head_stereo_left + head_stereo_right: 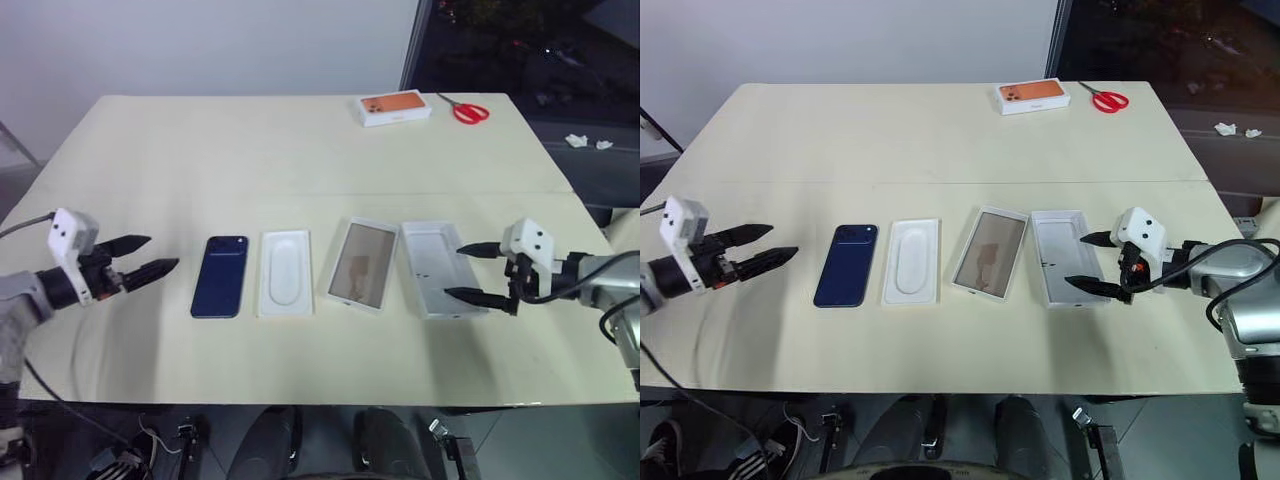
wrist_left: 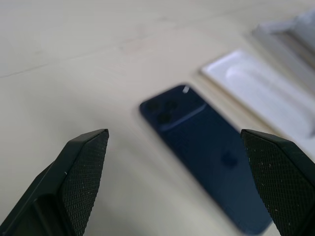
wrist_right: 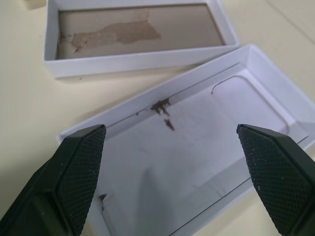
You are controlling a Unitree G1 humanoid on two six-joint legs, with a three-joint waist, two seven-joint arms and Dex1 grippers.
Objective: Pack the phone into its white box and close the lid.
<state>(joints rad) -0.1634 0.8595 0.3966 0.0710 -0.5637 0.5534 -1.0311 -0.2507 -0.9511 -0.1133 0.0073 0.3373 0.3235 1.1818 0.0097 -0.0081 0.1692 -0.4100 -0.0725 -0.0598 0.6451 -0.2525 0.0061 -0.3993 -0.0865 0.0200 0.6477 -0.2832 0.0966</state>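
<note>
**Both claws wide open, nothing grabbed**

Head cam: four things in a row on the table [image 1: 150,140]. From the robot's left: the phone [image 1: 220,276] lying back-up, a white insert [image 1: 285,272], the lid [image 1: 359,264] inner face up, then the white box [image 1: 436,268]. The left gripper [image 1: 150,255] hovers just left of the phone, the right gripper [image 1: 475,272] at the box's right edge.

Left wrist cam: fingers spread wide, empty, phone ahead.

Right wrist cam: fingers spread over the open box, holding nothing, lid just beyond.

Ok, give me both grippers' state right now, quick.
Left gripper: open, holding nothing, beside the phone.
Right gripper: open, holding nothing, at the white box.
</note>
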